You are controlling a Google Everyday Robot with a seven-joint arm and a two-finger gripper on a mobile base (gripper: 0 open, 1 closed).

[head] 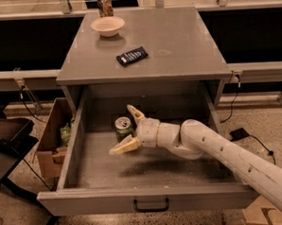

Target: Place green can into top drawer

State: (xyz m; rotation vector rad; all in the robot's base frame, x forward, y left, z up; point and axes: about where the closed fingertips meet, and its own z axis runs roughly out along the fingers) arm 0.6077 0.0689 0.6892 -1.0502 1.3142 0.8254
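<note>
The green can stands upright on the speckled floor of the open top drawer, near its back left. Its silver top with pull-tab faces up. My gripper reaches into the drawer from the right and is open. One finger is behind the can and the other finger is in front of it. The fingers sit around the can without closing on it. The drawer's black handle is at the centre of the front panel.
On the cabinet top are a pale bowl, a dark flat packet and a brownish container at the back edge. A cardboard box stands on the floor left of the drawer. A cable and plug lie at the right.
</note>
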